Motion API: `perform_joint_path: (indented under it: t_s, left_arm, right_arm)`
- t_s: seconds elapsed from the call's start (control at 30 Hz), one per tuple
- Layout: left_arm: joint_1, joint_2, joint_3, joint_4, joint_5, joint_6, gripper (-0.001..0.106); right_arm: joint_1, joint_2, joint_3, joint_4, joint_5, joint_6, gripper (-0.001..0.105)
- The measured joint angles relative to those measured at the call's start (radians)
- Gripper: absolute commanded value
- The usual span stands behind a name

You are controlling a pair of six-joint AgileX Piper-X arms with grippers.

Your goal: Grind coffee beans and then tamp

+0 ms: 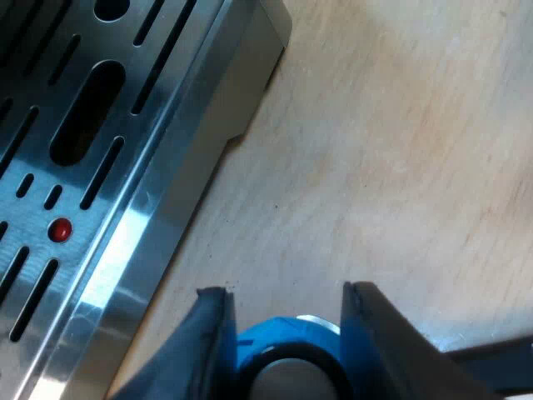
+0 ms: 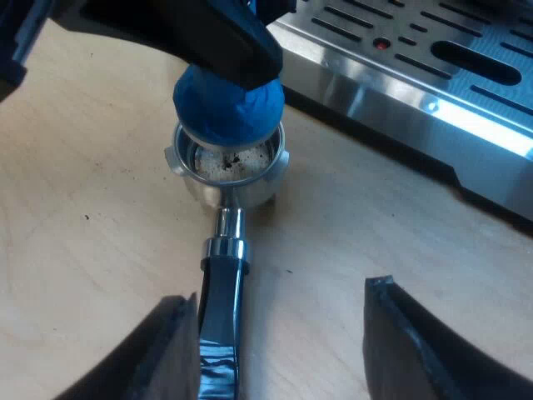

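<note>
Now the left gripper [image 1: 285,292] is clamping the tamper [image 1: 283,330] atop the holder [image 2: 236,193], the right gripper [image 2: 279,297] gaping around its six-o'clock handle [image 2: 221,312].

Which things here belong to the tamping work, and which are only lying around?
For the job:
blue tamper, held in the jaws of the left gripper, over the metal holder
right gripper, jaws open either side of the holder's handle
espresso machine

Only around:
wooden table
dark crumbs on it
</note>
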Motion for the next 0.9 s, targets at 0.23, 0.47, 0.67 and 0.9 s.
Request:
perform_joint_path:
  t_s: [0.23, 0.47, 0.67, 0.9]
  left_arm:
    - [0.0, 0.0, 0.032, -0.011, 0.0, 0.0, 0.001]
    - [0.0, 0.0, 0.035, -0.024, 0.0, 0.0, 0.001]
    - [0.0, 0.0, 0.035, -0.051, 0.0, 0.0, 0.001]
    - [0.0, 0.0, 0.035, -0.06, 0.0, 0.0, 0.001]
  right_arm:
    - [0.0, 0.0, 0.0, 0.0, 0.0, 0.0, 0.047]
    - [0.0, 0.0, 0.0, 0.0, 0.0, 0.0, 0.047]
    - [0.0, 0.0, 0.0, 0.0, 0.0, 0.0, 0.047]
    - [0.0, 0.0, 0.0, 0.0, 0.0, 0.0, 0.047]
